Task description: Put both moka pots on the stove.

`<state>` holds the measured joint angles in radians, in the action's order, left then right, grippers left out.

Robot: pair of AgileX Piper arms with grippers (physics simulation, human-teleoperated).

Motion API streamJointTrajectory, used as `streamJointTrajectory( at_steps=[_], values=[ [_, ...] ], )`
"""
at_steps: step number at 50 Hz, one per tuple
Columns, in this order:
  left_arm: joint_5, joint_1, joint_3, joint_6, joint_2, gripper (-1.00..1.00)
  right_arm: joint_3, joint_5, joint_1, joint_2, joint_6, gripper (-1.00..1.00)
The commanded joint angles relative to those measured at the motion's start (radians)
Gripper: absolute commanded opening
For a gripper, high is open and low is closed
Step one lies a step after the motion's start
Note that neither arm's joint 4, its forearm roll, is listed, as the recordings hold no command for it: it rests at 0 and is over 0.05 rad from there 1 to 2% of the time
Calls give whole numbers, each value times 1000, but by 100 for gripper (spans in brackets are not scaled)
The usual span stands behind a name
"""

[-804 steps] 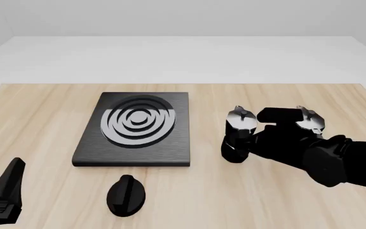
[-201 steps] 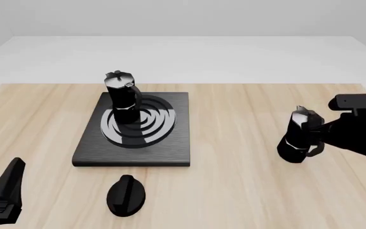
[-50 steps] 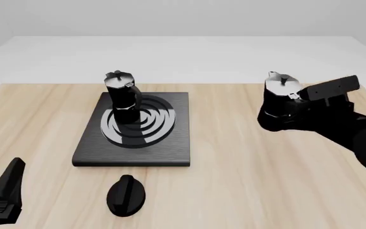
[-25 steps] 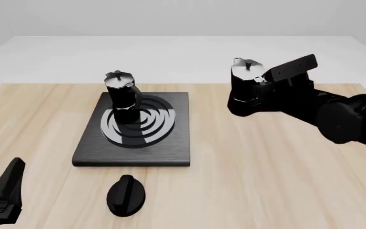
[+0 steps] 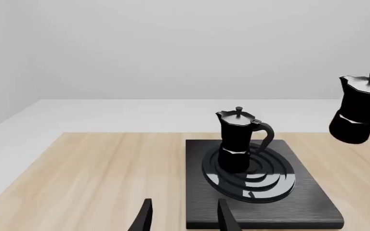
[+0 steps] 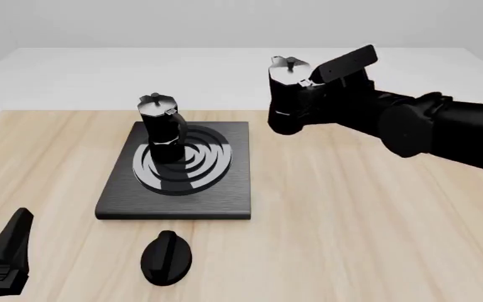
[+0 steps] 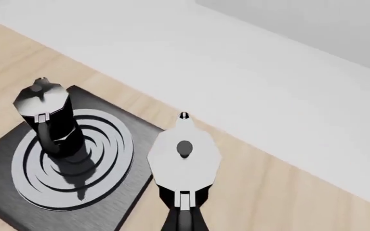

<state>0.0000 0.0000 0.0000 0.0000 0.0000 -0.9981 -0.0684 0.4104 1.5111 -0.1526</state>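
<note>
**Second moka pot aloft beside the stove**

One moka pot (image 6: pixel 161 129) stands upright on the stove (image 6: pixel 177 171) rings. The right gripper (image 6: pixel 309 94), jaws clenched on the second moka pot (image 6: pixel 288 95), holds it above the desk (image 6: pixel 351 220), just off the stove's far right corner. The left gripper (image 5: pixel 181 219) hangs low with jaws parted, grasping nothing.

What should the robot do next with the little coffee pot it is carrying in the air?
Probably carry it a bit further left, then lower it. The right gripper holds the second moka pot up in the air, just past the right edge of the stove. The first moka pot already stands on the rings, toward their far left, so the right part of the stove looks free.
</note>
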Motion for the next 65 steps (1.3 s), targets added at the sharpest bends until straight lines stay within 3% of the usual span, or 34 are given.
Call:
streamJointTrajectory(
  at_steps=[1,30,65],
  values=[
    [0,0,0,0,0,100,-108,12,49,26,3,-100],
    [0,0,0,0,0,100,-255,54,112,134,12,-100],
    [0,0,0,0,0,100,-328,43,149,216,31,-100]
  ],
)
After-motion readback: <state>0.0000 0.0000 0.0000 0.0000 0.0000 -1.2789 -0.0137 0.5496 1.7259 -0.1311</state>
